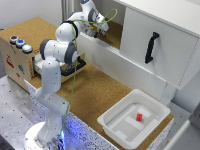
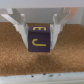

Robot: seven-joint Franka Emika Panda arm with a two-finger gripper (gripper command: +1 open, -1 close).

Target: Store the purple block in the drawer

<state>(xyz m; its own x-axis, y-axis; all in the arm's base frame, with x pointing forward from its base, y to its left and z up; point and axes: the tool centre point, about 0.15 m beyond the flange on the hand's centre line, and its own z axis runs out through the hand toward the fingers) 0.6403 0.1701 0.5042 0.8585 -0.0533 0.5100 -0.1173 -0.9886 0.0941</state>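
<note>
The purple block, with yellow letters on its faces, sits between my gripper's fingers in the wrist view, over a cork surface. The gripper is shut on it, with a finger against each side. In the exterior view the gripper is far back on the cork shelf beside the white cabinet; the block is too small to make out there. The light-wood drawer, with its black bar handle, stands pulled out of the small wooden box at the exterior view's left, partly hidden by my arm.
A large white cabinet door with a black handle stands at the exterior view's right. A white bin at the front right holds a small red block. Coloured buttons sit on the front of the wooden box.
</note>
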